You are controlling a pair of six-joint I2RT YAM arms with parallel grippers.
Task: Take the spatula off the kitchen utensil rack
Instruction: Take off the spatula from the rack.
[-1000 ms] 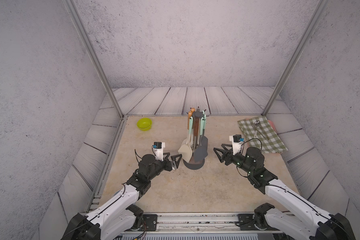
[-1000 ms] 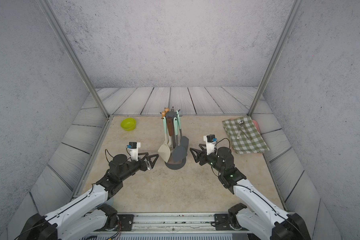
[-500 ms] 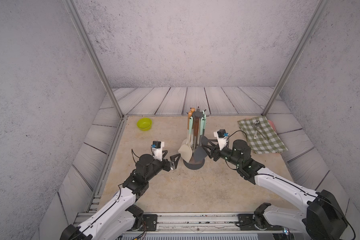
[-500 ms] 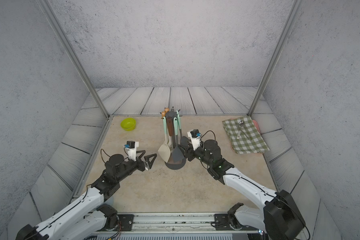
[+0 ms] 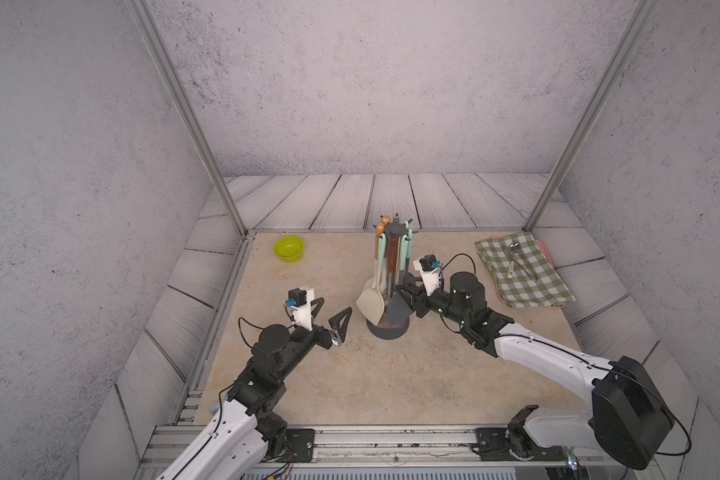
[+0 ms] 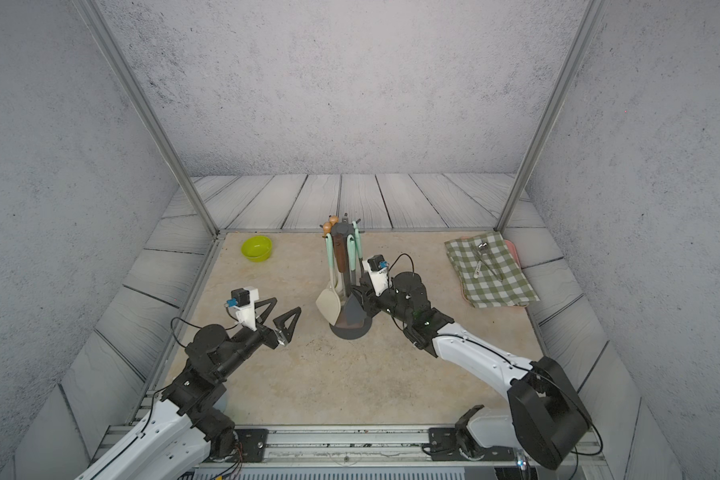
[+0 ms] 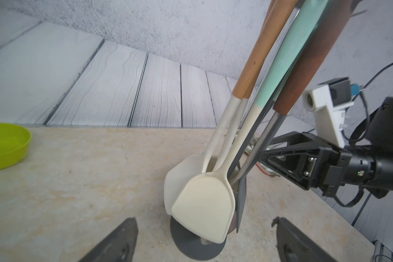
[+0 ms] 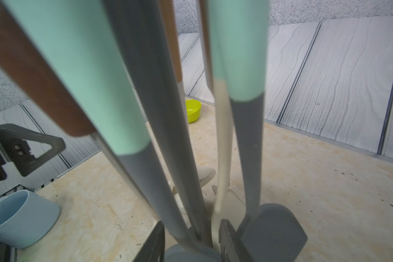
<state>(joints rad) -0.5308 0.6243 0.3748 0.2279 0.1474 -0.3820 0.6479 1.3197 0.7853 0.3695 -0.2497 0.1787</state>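
Two claws: left claw (image 5: 336, 304) spread wide, 9 o'clock of rack (image 5: 388, 330); right claw (image 8: 192, 226) straddles utensil stems (image 8: 145, 172), and I can't tell if it grips.

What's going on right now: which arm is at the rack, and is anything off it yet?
The right gripper is in low at the kitchen utensil rack, its jaws on either side of the pole and a couple of utensil shafts. Whether they grip anything cannot be told. The left gripper hovers open and empty on the rack's other side. The cream spatula and the grey spatula both hang on the rack, so nothing is off yet.
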